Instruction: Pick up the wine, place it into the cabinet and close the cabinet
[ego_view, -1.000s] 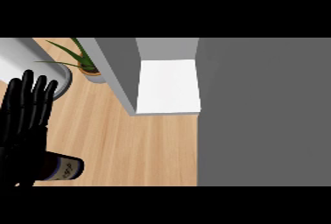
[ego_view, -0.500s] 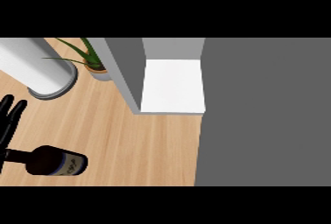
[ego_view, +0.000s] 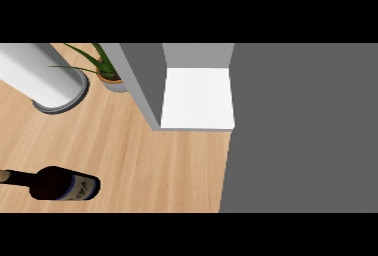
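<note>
The wine bottle (ego_view: 63, 184) is on the wooden surface (ego_view: 148, 155) toward its near left, neck cut off at the view's left edge; whether it stands or lies is unclear; well apart, toward the far edge, the cabinet (ego_view: 198, 97) shows a white floor; beside it are a potted plant (ego_view: 102, 64) and a white cylinder (ego_view: 40, 72); a grey panel (ego_view: 303, 130) hides the right side; neither robot hand shows, so I cannot tell its state.

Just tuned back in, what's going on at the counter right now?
Nothing is being handled: neither hand shows in the head view. The dark glass wine bottle sits untouched on the light wooden counter, lower left. The grey cabinet stands open, its white shelf showing, and the bottle is not yet inside.
</note>
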